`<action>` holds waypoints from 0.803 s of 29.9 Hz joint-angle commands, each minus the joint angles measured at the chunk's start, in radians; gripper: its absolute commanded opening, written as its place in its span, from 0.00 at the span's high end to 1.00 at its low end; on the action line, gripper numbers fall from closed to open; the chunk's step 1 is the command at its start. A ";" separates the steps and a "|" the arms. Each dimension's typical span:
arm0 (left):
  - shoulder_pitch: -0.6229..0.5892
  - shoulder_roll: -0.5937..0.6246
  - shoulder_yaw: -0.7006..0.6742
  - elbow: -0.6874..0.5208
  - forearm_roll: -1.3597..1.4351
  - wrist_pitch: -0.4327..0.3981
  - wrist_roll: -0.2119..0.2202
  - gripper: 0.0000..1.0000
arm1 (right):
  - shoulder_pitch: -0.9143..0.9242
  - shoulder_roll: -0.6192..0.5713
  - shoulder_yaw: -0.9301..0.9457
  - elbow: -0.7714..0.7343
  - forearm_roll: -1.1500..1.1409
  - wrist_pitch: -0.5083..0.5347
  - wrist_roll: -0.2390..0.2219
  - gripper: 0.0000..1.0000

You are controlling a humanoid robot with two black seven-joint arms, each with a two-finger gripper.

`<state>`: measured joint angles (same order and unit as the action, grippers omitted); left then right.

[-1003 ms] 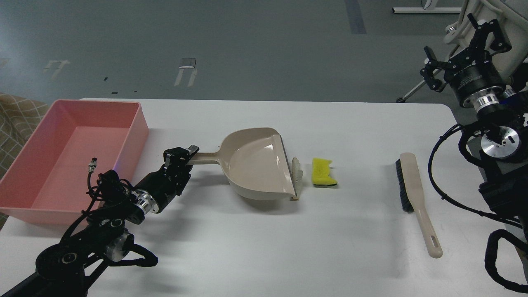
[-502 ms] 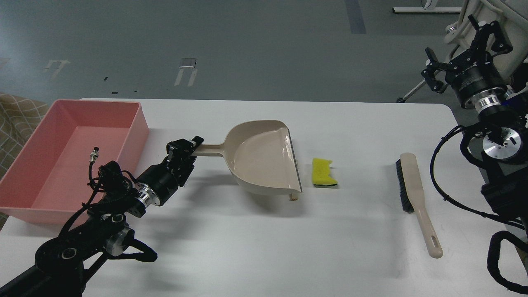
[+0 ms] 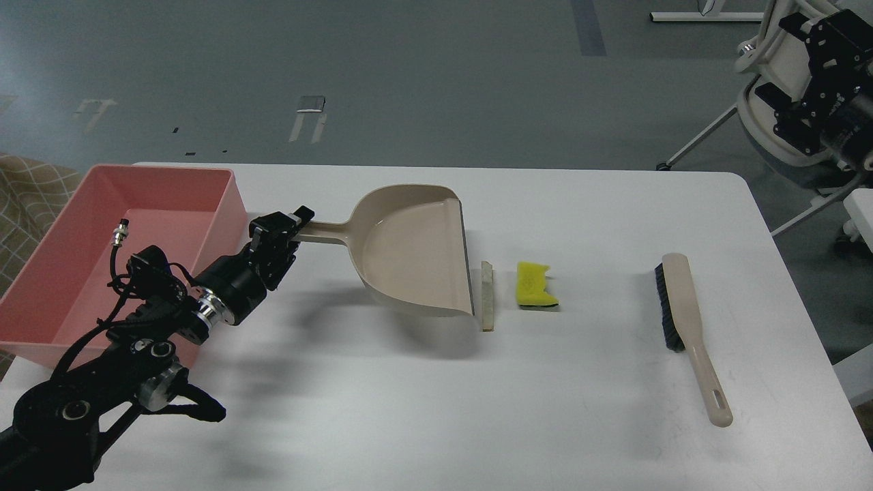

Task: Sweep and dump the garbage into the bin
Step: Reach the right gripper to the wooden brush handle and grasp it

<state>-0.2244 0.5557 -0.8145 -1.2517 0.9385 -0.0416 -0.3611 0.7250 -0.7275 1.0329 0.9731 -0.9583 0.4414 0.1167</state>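
Spanning the view, a white table (image 3: 436,409) sits on a grey floor (image 3: 409,75). The left gripper (image 3: 290,228) pinches a beige dustpan's (image 3: 416,256) handle. Beyond its fingertips, past the pan's lip, lie a thin bread slice (image 3: 487,295), then a yellow sponge (image 3: 535,284), then a hand brush (image 3: 685,327). Behind the fingers sits the pink bin (image 3: 225,218). Far right, the right gripper (image 3: 822,68) hangs off-table; finger state unclear.

Open table (image 3: 423,409) lies between the yellow sponge (image 3: 535,284) and the brush (image 3: 685,327), while the dustpan (image 3: 412,256) crowds the bread slice (image 3: 487,296) from the left.
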 commanded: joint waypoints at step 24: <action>0.014 -0.020 -0.003 0.005 0.049 -0.018 -0.042 1.00 | -0.170 -0.388 -0.317 0.576 -0.269 0.047 -0.023 0.10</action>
<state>-0.2091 0.5357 -0.8168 -1.2473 0.9887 -0.0594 -0.4031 0.5868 -1.1068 0.7196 1.5324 -1.2273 0.4890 0.1114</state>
